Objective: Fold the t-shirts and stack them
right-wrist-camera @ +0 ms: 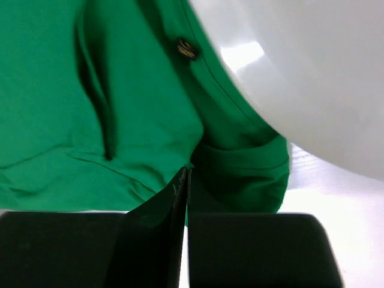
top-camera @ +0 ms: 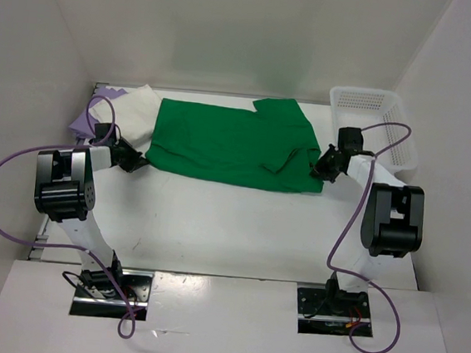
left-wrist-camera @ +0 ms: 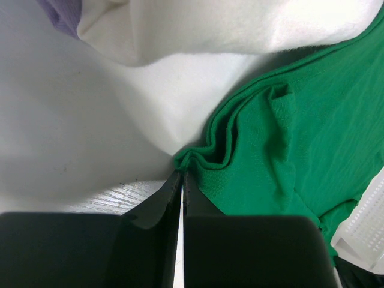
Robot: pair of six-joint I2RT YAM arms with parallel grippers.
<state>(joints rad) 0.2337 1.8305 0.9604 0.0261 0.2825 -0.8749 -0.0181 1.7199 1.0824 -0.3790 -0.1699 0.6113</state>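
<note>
1. The left pincer (top-camera: 134,160) is seen closed tight. A bunched fold of hem from the green t-shirt (top-camera: 222,142) is nipped at its very tips, at that shirt's near left corner.
2. The right pincer (top-camera: 324,166) is likewise shown with its jaws pressed together. Its tips are sunk in the green cloth at the near right corner, where a short sleeve is folded over, and the cloth is caught there.
3. The green t-shirt is spread flat on the table (top-camera: 231,226), stretched between the two pincers and running away beyond both of them. Creases are gathered toward each set of tips.
4. The cream white t-shirt (top-camera: 133,112) is pictured just beyond the left pincer and slightly to its left. It lies crumpled, with the green shirt's left edge touching it.
5. The lavender t-shirt (top-camera: 82,120) is found farther to the left of the left pincer, beyond the cream one. It is largely covered by the cream shirt, so only a purple edge can be made out.
6. A white mesh basket (top-camera: 365,91) is seen beyond the right pincer and to its right, at the far corner of the table. It stands close to the green shirt's far right side, but whether the two touch cannot be told.
7. In the left wrist view, the cream cloth is shown straight ahead of the closed tips, the lavender off to the upper left, and the green spreading away to the right.
</note>
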